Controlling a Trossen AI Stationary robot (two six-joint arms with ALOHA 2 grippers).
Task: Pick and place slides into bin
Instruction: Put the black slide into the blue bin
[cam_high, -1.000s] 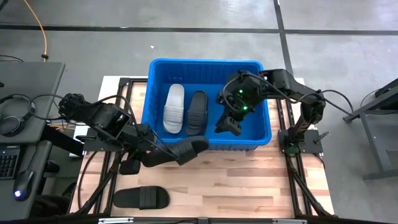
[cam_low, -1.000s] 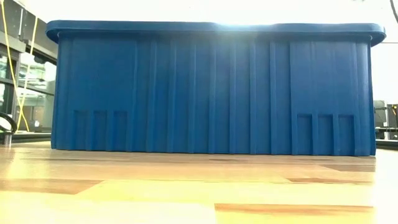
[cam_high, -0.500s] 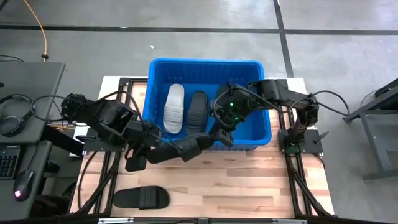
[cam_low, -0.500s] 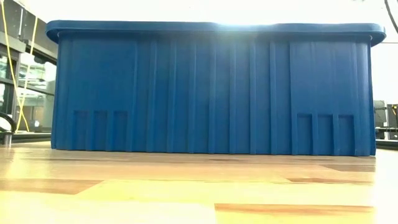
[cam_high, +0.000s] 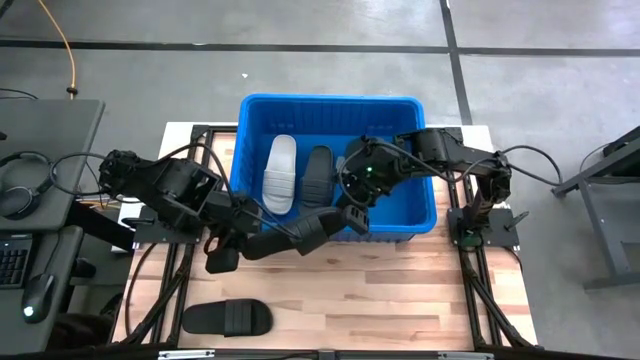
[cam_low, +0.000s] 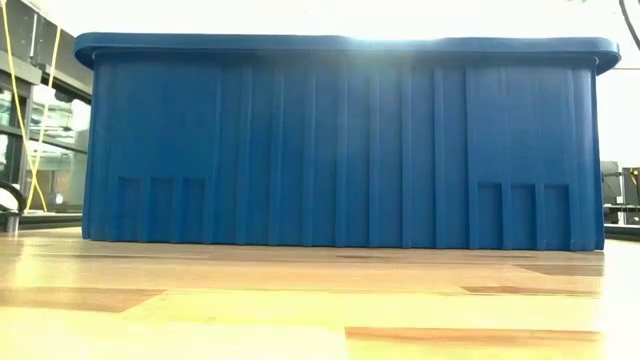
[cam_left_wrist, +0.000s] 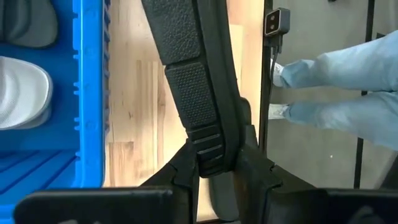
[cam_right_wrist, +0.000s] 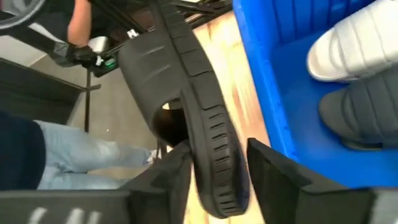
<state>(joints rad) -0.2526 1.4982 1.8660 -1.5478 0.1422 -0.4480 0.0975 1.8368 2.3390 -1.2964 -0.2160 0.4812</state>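
A black slide (cam_high: 300, 235) hangs in the air just in front of the blue bin's near wall (cam_high: 400, 228), with my left gripper (cam_high: 236, 243) shut on its left end. My right gripper (cam_high: 350, 215) is open, and its fingers stand on either side of the slide's strap end (cam_right_wrist: 217, 180). Inside the bin a white slide (cam_high: 280, 175) and a black slide (cam_high: 317, 176) lie side by side on the floor. Another black slide (cam_high: 227, 318) lies flat on the table near its front edge. The low view shows only the bin's wall (cam_low: 340, 150). My left gripper pinches the slide's end away from the strap (cam_left_wrist: 211, 155) between its two fingers (cam_left_wrist: 186, 177), which lie across the sole. The fingers slant down from the table's left. The slide sticks out from them toward the bin, on edge and clear of the table. My right gripper has the slide's strap end between its fingers (cam_right_wrist: 171, 171). Whether they touch it I cannot tell.
The wooden tabletop (cam_high: 380, 290) shows in front of the bin. A person in jeans (cam_left_wrist: 336, 87) stands beside the table, also seen in the right wrist view (cam_right_wrist: 37, 155). A desk with headphones (cam_high: 20, 185) stands to the left.
My right gripper has moved a little toward the table's left and near edge, down to the slide's free end. The slide's free end has swung a little toward the bin.
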